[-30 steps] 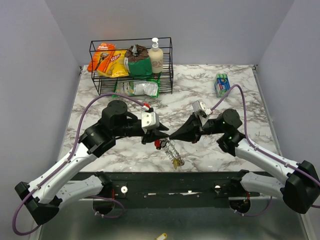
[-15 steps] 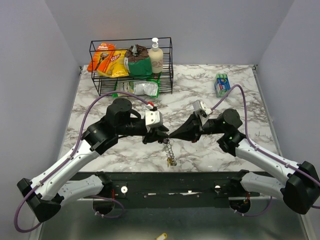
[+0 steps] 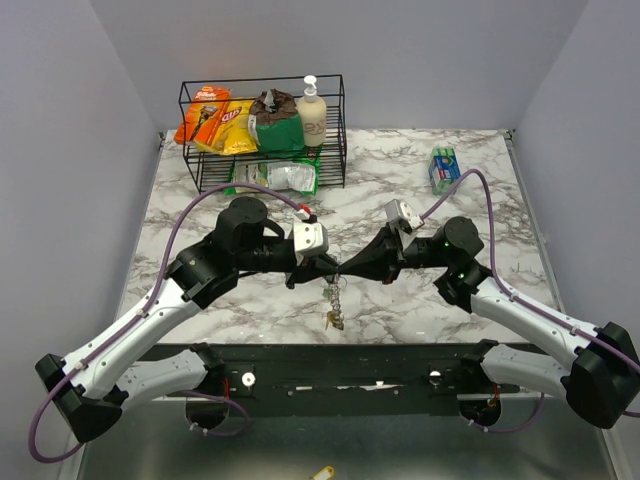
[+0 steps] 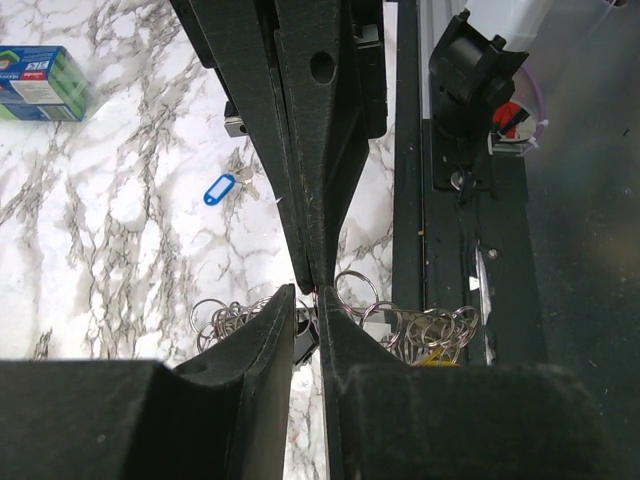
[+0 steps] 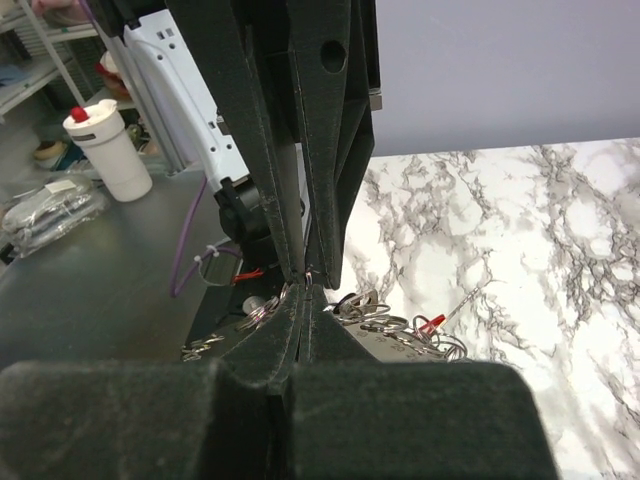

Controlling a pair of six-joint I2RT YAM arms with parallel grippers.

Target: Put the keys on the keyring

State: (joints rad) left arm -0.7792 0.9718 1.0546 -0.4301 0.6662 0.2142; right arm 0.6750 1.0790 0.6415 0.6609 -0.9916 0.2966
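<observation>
My two grippers meet tip to tip over the front middle of the marble table (image 3: 200, 190). The right gripper (image 3: 343, 272) (image 5: 305, 292) is shut, with a thin wire of the keyring (image 5: 308, 272) poking from its tips. A bunch of small rings and keys (image 3: 331, 305) (image 4: 425, 325) hangs below the tips, a yellow piece lowest. A red tag (image 5: 432, 322) shows in the bunch. The left gripper (image 3: 331, 268) (image 4: 308, 292) has its jaws a narrow slit apart, right at the right gripper's tips. A blue-tagged key (image 4: 217, 190) lies alone on the marble.
A black wire rack (image 3: 262, 135) with snack bags and a bottle stands at the back left. A blue-green box (image 3: 443, 168) (image 4: 40, 85) lies at the back right. The black base rail (image 3: 330, 365) runs along the near edge under the hanging bunch.
The bunch, hanging aslant a second ago, now hangs straight down from the tips and has swung slightly left. The left gripper's jaws have narrowed. The right gripper stays shut.
</observation>
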